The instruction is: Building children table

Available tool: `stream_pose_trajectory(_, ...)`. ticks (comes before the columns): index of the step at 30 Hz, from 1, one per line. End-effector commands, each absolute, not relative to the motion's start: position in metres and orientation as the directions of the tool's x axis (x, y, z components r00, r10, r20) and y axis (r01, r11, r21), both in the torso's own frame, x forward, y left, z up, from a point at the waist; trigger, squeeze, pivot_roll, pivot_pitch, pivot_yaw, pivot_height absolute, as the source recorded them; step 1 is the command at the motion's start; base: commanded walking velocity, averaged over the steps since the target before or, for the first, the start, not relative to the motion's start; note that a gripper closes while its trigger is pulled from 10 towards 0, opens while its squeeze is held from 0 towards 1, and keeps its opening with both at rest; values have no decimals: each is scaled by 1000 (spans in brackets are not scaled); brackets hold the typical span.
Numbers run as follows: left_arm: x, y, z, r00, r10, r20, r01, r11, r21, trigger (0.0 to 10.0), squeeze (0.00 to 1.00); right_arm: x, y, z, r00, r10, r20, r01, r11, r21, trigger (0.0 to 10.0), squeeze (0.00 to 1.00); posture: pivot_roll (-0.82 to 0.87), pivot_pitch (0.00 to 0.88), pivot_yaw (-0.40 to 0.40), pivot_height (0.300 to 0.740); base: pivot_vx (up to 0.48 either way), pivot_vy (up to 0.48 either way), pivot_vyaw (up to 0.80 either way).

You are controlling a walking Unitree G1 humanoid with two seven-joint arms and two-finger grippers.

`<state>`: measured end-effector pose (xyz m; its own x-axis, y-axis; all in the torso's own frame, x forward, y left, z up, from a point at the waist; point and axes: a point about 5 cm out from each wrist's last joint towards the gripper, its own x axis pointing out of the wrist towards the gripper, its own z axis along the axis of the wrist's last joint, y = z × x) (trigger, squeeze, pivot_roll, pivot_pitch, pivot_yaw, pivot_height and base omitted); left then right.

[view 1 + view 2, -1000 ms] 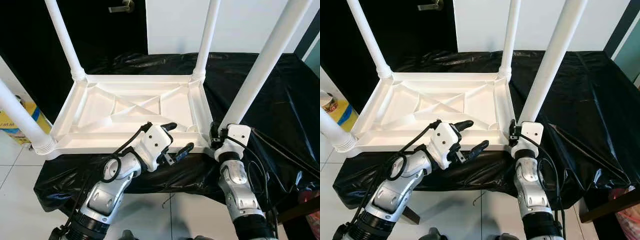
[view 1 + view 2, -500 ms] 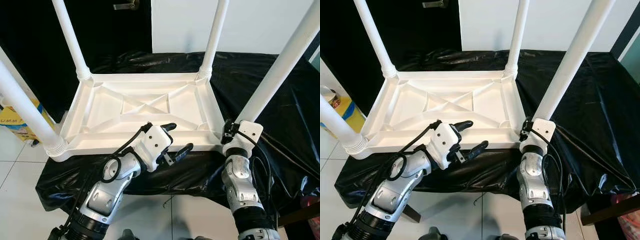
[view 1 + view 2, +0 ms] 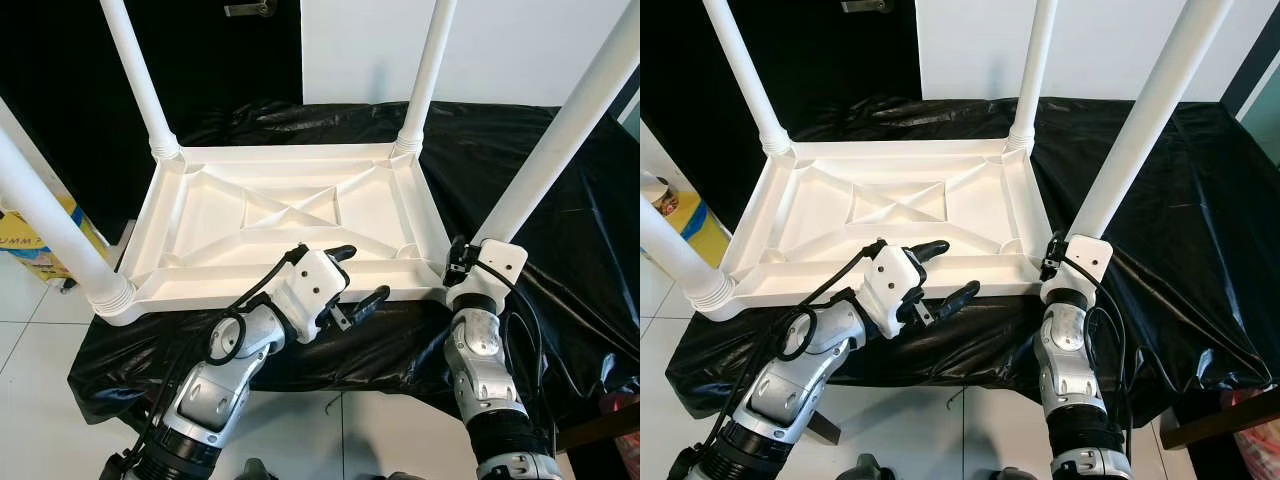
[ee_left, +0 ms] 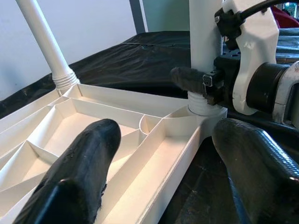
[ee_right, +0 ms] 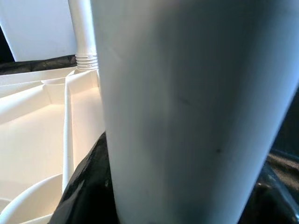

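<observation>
Left eye view: right pincer (image 3: 455, 268) pinches near-right leg (image 3: 560, 130) at its base; left pincer (image 3: 357, 276), spread, straddles upturned table (image 3: 290, 215) near edge.

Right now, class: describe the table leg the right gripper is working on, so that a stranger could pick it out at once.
A white table top lies upside down on a black-covered surface, with four white legs pointing up. Go to its near corner on the robot's right: that leg is the one. It alone has the right gripper closed around its base.
</observation>
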<state>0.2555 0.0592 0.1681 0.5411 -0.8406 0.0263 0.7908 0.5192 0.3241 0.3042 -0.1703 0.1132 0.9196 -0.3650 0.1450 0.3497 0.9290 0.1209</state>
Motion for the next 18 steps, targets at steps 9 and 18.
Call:
stream_pose_trajectory(9, 257, 58, 165, 568, -823, 18, 775, 543, 323, 10000, 0, 300, -177, 104, 948, -291, 131, 283, 956, 81, 10000, 725, 3, 65, -31, 740, 0, 0, 0)
stream_pose_trajectory(18, 254, 53, 164, 543, -840, 11, 792, 517, 326, 10000, 0, 303, -183, 115, 980, -69, 187, 66, 998, 25, 10000, 0, -4, 69, -29, 740, 0, 0, 0)
